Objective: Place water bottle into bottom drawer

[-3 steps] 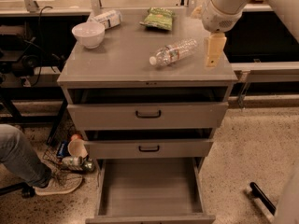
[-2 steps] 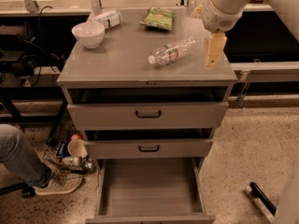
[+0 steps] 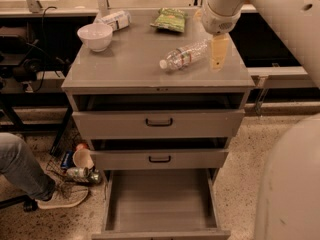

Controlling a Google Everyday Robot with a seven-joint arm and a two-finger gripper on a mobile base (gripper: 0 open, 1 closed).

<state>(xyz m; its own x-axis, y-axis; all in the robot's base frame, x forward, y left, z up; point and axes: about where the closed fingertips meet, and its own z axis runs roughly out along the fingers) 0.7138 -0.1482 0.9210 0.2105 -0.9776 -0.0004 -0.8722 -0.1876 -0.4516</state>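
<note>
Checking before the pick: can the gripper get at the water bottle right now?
Probably yes. The gripper hangs close beside the water bottle, which lies on its side with nothing between them; the bowl and snack bag sit apart.

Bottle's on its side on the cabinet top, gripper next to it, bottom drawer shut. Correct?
Not quite: the bottom drawer is pulled open, as the camera view shows. The rest holds: the water bottle lies on its side on the cabinet top, with the gripper close beside its base end.
</note>
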